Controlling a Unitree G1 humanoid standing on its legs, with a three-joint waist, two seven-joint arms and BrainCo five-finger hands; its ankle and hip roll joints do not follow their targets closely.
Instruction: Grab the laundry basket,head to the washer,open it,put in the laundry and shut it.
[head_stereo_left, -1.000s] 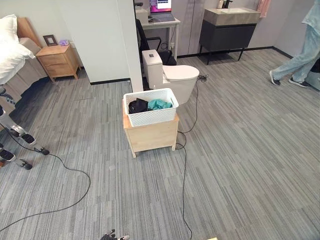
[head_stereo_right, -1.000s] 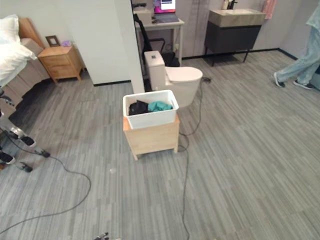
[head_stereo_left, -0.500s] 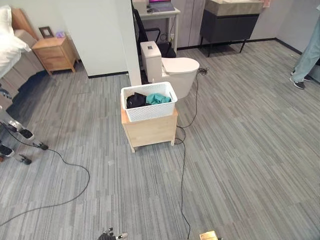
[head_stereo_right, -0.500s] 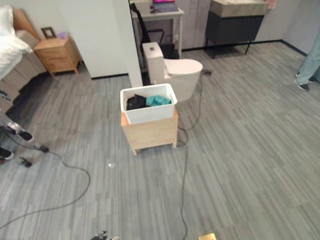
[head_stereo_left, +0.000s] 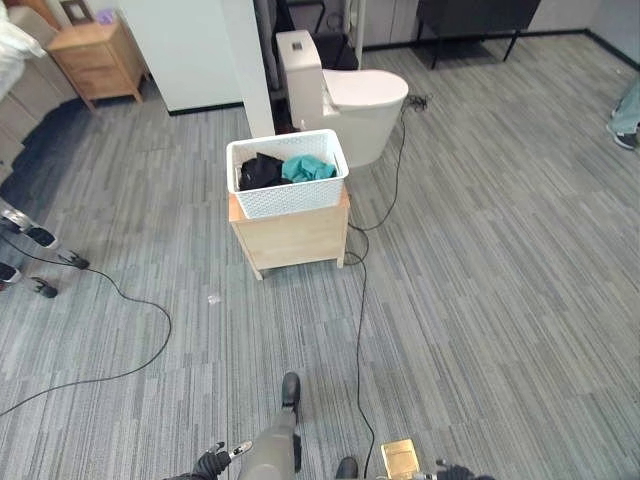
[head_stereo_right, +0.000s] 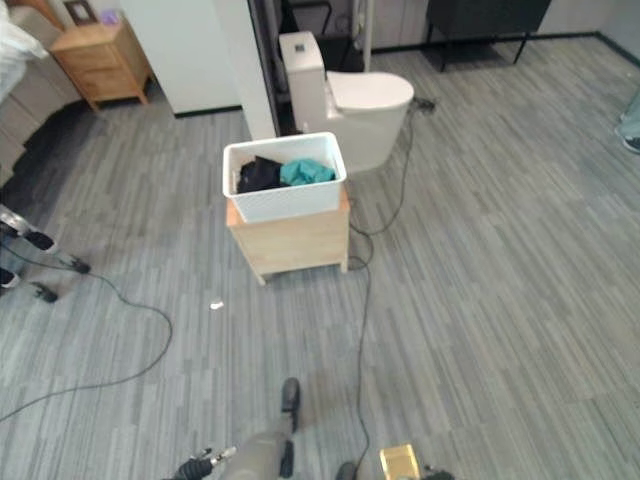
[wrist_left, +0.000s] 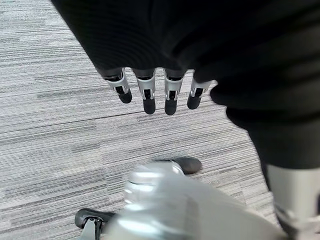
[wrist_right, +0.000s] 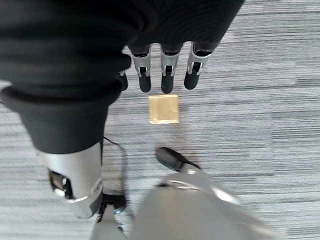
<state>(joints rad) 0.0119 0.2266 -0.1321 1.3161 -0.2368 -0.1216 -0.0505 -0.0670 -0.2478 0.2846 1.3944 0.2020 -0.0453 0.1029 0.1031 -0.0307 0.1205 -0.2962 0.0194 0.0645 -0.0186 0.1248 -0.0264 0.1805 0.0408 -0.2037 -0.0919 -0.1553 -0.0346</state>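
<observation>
We see the laundry basket (head_stereo_left: 288, 185) on a wooden stand (head_stereo_left: 292, 236) — both hands, left hand (wrist_left: 150, 90) and right hand (wrist_right: 165, 67), hang relaxed, holding nothing.

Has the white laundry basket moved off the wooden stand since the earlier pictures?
No. The white laundry basket sits on the wooden stand beside the toilet as before; the camera moved.

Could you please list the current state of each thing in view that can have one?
White perforated plastic laundry basket: upright on the stand, not yet picked up.
Black and teal clothes: piled inside the basket.
Light wooden box stand: upright on the carpet, carrying the basket.
White toilet: lid closed.
Left hand: open, empty.
Right hand: open, empty.
</observation>
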